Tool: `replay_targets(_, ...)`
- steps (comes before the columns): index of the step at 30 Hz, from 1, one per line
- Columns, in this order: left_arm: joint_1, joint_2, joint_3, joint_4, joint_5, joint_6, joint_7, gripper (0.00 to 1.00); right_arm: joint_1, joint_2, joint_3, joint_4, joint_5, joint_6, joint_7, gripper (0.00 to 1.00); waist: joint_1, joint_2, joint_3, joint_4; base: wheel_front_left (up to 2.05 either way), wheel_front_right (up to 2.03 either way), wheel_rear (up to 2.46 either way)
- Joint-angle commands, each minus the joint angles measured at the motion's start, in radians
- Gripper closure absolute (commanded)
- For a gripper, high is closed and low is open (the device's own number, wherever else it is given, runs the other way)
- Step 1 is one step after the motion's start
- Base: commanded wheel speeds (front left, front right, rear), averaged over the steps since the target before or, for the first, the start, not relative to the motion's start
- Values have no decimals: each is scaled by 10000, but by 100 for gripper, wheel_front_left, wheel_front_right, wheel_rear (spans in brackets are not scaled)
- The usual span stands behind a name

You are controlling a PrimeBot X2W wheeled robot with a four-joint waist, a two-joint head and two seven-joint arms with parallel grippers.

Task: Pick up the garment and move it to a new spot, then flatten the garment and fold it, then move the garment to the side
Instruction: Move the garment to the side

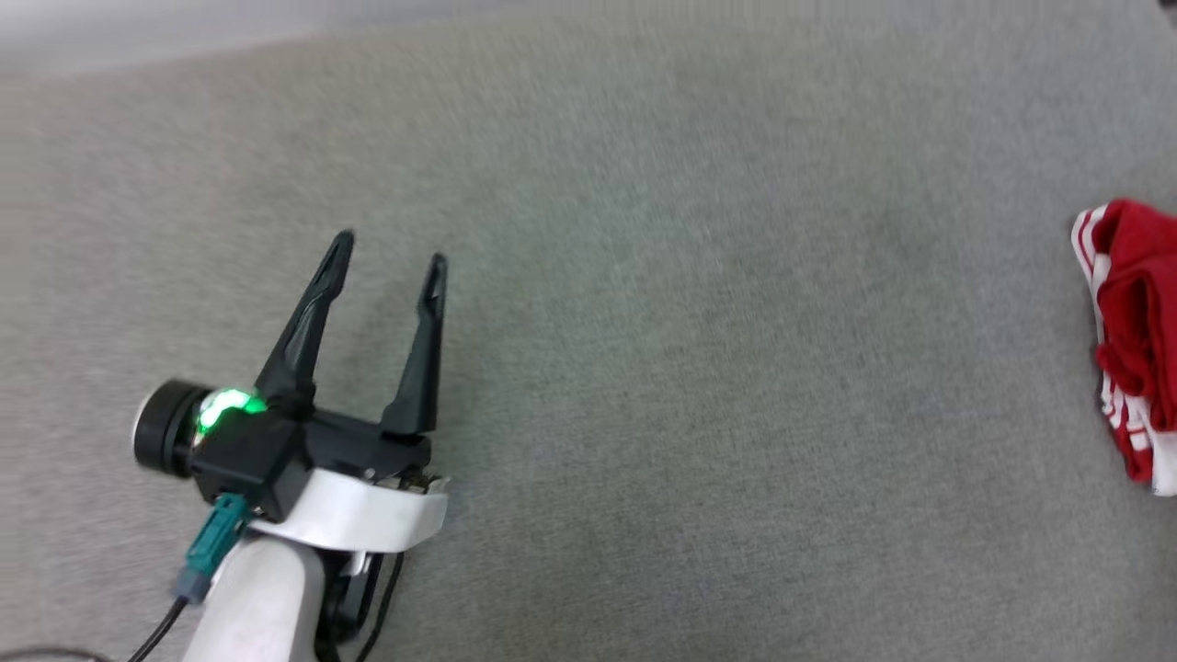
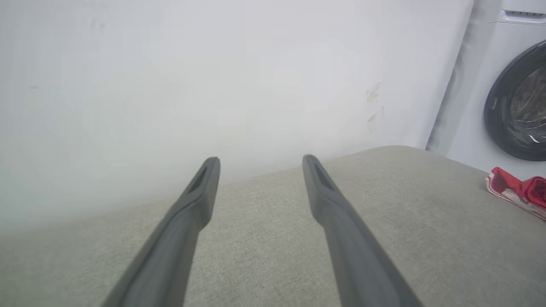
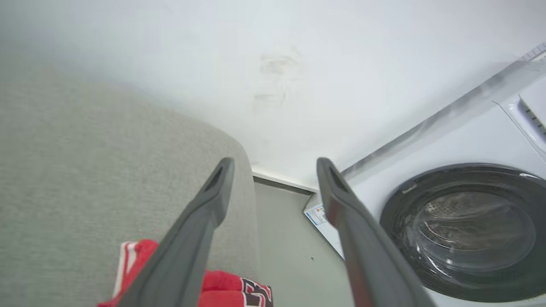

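Left hand (image 1: pixel 391 248) splayed, fingers forward; right hand (image 3: pixel 274 162) splayed above the garment (image 3: pixel 222 285).

I was working in a laundry corner: a white front-loading washing machine (image 3: pixel 469 234) stood by a scuffed white wall (image 3: pixel 341 64), beside a grey fabric-covered surface (image 1: pixel 644 368).

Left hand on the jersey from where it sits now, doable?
Probably not easily. Nothing blocks it, but the left hand is open at the lower left, and the jersey lies bunched at the far right edge of the grey surface. The right hand, open right by it, looks better placed.
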Motion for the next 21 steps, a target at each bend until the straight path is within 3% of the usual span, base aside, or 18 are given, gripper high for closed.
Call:
replay_targets(1, 258, -93, 143, -22, -118, 52, -18, 0, 280, 279, -85, -252, 114, -11, -94, 0, 0, 0, -817, 455, 0, 0, 0)
replay_targets(10, 1432, -569, 1375, 9, -401, 161, -19, 0, 1879, 2404, -1009, -2686, 807, -10, -494, 0, 0, 0, -2052, 1080, 0, 0, 0)
replay_targets(13, 1651, -777, 1629, -67, -314, 202, -19, 0, 2764, 2900, -1132, -3465, 500, -10, -667, 0, 0, 0, -2268, 1321, 0, 0, 0)
replay_targets(21, 2175, -1153, 1954, 300, -113, 150, -19, 0, 4964, 4783, -1330, -4349, 472, -10, -1431, 0, 0, 0, -2471, 1756, 0, 0, 0)
